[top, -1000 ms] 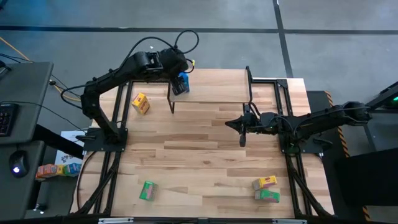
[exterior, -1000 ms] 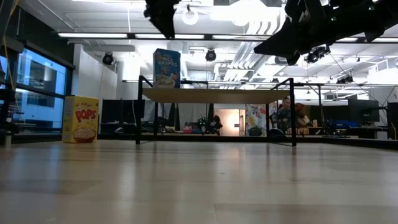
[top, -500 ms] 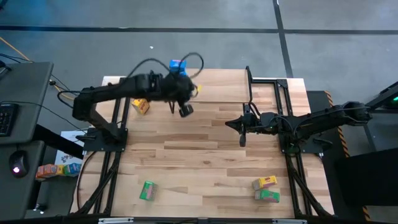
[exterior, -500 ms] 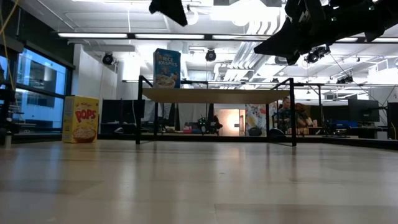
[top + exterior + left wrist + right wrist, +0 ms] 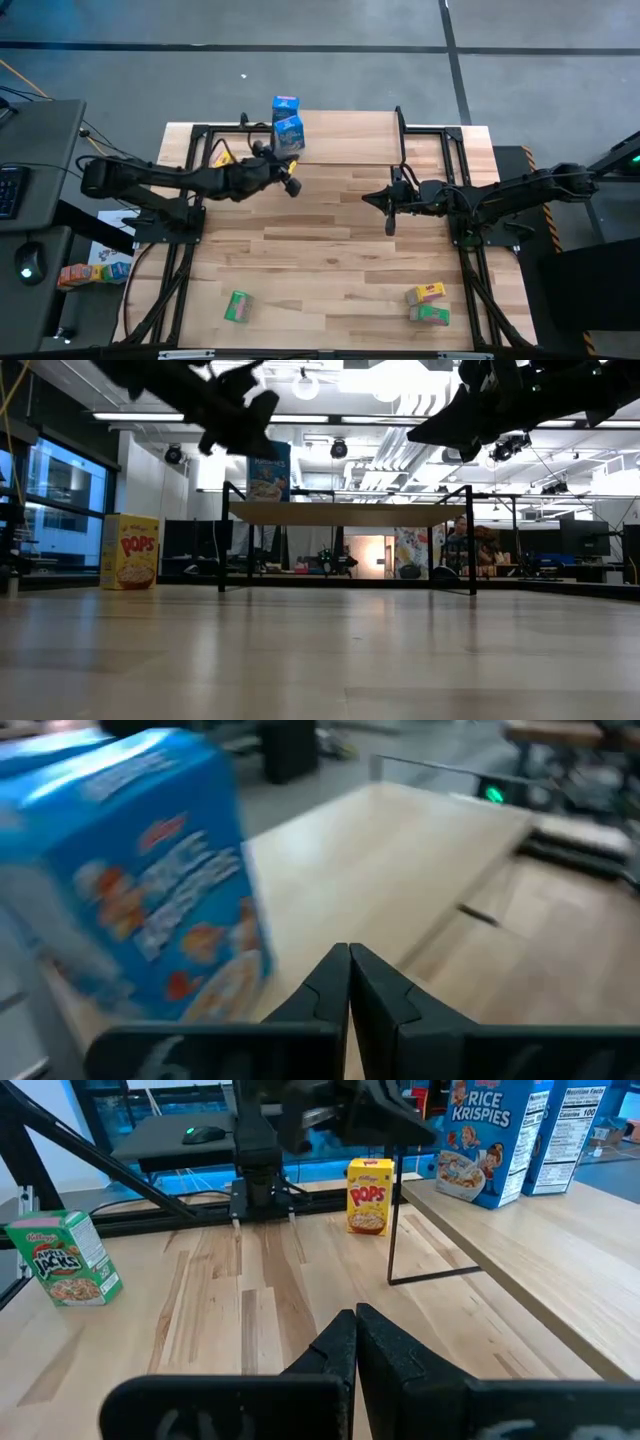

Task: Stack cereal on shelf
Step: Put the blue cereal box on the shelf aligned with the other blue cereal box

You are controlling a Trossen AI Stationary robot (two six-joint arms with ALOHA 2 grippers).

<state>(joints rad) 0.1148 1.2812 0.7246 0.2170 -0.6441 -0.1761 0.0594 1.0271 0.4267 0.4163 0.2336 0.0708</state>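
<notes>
The shelf stands at the table's far middle. Two blue cereal boxes stand upright on its left end. My left gripper is shut and empty, just near of that end; the closer blue box fills the left of its wrist view. A yellow box stands on the table left of the shelf, partly behind my left arm. My right gripper hangs shut and empty near the shelf's right legs. A green box lies near left; a yellow and a green box lie near right.
The shelf's thin black legs stand at its two ends. The arms' black frames run along the table's left and right sides. Bare tabletop lies in the middle. Loose boxes sit off the table at the left.
My left gripper has drawn away from the blue box on the shelf's left end, going toward the table's near edge and down, and its arm has swung low across the left side. The blue box stays upright on the shelf.
</notes>
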